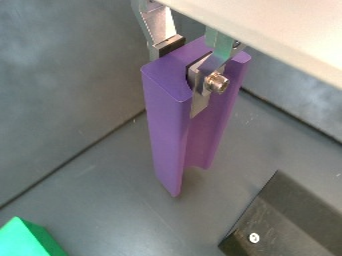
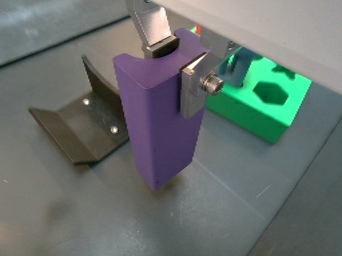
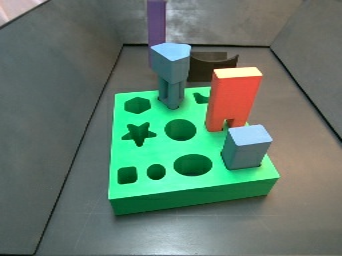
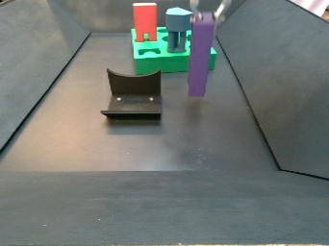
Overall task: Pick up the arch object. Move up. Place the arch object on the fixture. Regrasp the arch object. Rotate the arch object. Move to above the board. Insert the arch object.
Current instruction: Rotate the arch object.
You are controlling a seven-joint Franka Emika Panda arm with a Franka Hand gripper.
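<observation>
The gripper [image 1: 198,62] is hanging above the worktop, jaws pinching the arch [image 4: 201,58] by its upper end. Its long axis is hanging vertical, clear of the floor, with the fixture [image 4: 133,94] lying just to its left.

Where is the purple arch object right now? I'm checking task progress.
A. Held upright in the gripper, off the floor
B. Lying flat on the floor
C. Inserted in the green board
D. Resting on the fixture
A: in both wrist views the gripper clamps the top of the arch object, which hangs upright; a side view shows it clear of the floor beside the fixture, short of the board.
</observation>
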